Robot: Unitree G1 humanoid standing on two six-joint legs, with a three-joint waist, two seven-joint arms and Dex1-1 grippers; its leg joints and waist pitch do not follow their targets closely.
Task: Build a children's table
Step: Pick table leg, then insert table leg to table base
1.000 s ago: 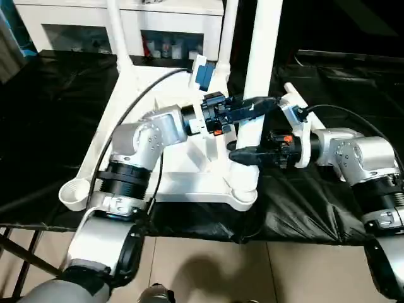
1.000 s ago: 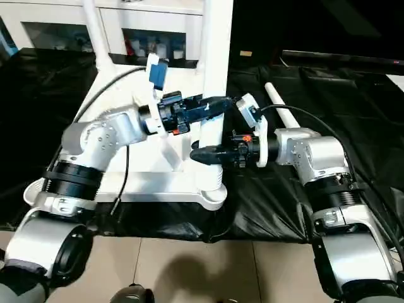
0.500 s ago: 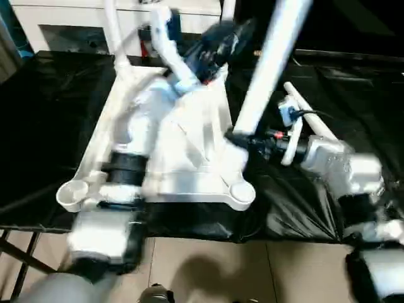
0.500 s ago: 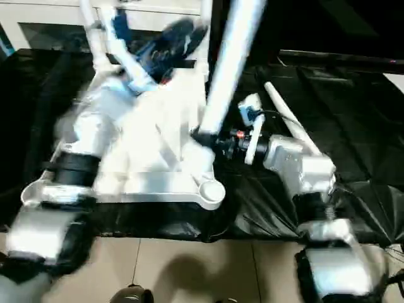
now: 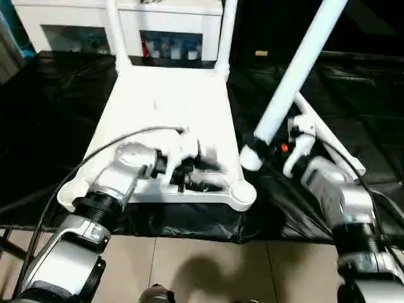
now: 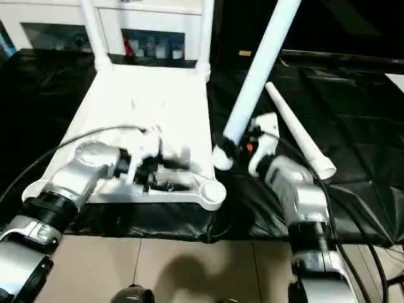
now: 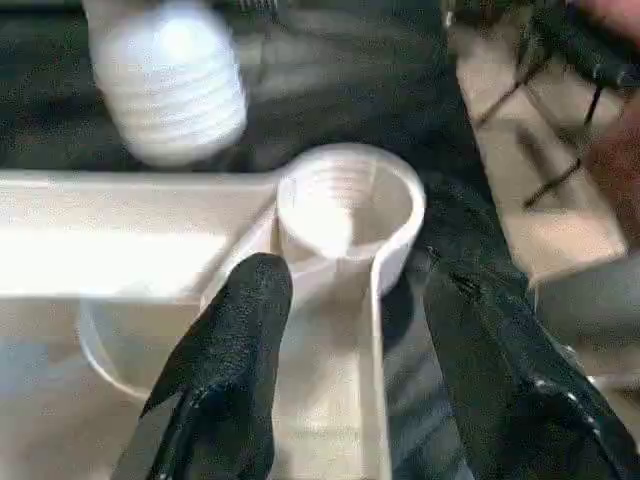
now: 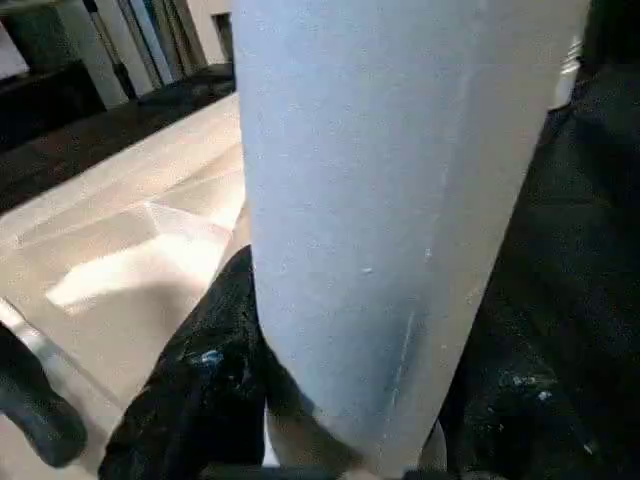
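left eye view: upturned table top (image 5: 167, 101) on the black-draped bench (image 5: 50, 126), two legs already standing in the far corner sockets (image 5: 117, 31), a spare leg (image 6: 297, 129) lying on the cloth to the right. right gripper (image 5: 255, 144) pinching a third leg (image 5: 297, 69) near its threaded lower end, leg tilted up and away to the right, its tip hanging just beside the table top's right edge, near but not over the near right socket (image 5: 242, 191). left gripper (image 7: 350, 330) low over the ribbed underside at that near right corner, black fingers (image 7: 235, 330) spread to either side of the socket wall, gripping nothing.

likely troubles: lowered at this slant, threaded end (image 7: 175, 90) apt to meet the socket rim crooked and cross-thread or skid off onto the cloth; grip so near one end of a long leg apt to let it swing or slip; spread fingers beside the socket apt to be struck by the incoming tip; table top, unclamped, apt to slide on the cloth under a sideways push.
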